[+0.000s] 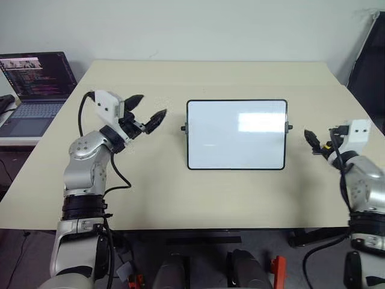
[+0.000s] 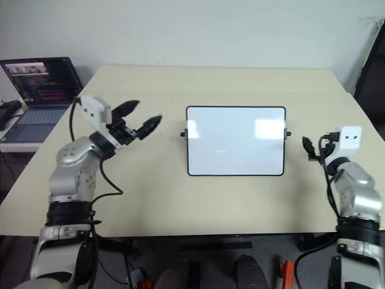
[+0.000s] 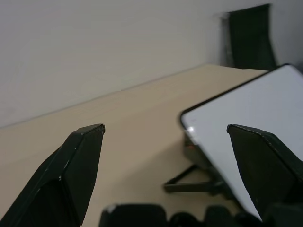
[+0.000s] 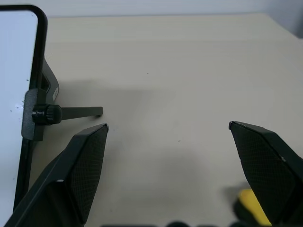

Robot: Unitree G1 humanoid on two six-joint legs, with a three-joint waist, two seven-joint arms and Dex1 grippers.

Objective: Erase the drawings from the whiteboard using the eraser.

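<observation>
Eraser point(image 4: 253, 207) lies on table just under my right gripper point(image 4: 168, 137), jaws wide, empty. Whiteboard point(image 1: 236, 134) looks clean. Left gripper point(image 1: 146, 112) open too, farther away.

We see the whiteboard point(image 2: 236, 141) propped mid-table point(image 2: 198, 84), surface blank white, black knobs on both side edges. Left gripper point(image 2: 144, 118) is raised left of the board, fingers spread apart, nothing between them. Right gripper point(image 2: 308, 147) sits just right of the board. A laptop point(image 2: 42, 81), open, stands far left.
</observation>
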